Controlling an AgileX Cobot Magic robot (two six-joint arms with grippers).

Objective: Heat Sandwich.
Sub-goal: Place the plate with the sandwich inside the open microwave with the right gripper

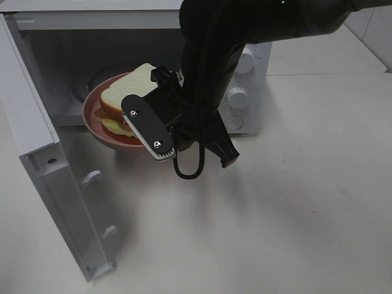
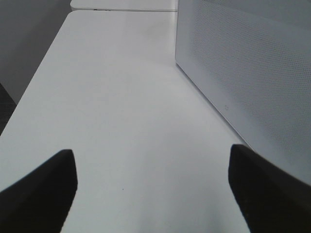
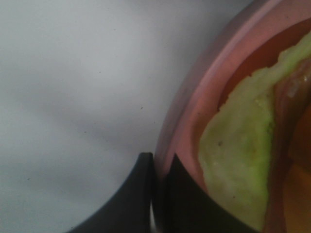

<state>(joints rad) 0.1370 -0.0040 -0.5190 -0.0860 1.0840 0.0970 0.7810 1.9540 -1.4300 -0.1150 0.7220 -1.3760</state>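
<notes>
Sandwich [image 1: 127,97] lies on pink plate [image 1: 92,127] clamped by right gripper [image 3: 158,164].

**Exterior high view.** Illumination is bright, diffuse and comes from above. The table [image 1: 294,202] renders near-white without glare. A broad, soft shadow lies on it below the arm [image 1: 208,61], in front of the microwave [image 1: 262,92] (the shadow's outline is indistinct). The microwave cavity is dimmer than its casing. The arm is black and underexposed, so little surface detail resolves. Focus is adequate across the frame.

**Left wrist view.** Contrast is low and the picture slightly soft. The left gripper [image 2: 151,155] appears as two dark, blurred silhouettes.

**Right wrist view.** The picture is heavily defocused at close range. The plate [image 3: 184,121] and the sandwich [image 3: 238,160] are smeared colour areas. The right gripper [image 3: 158,160] is featureless black.
</notes>
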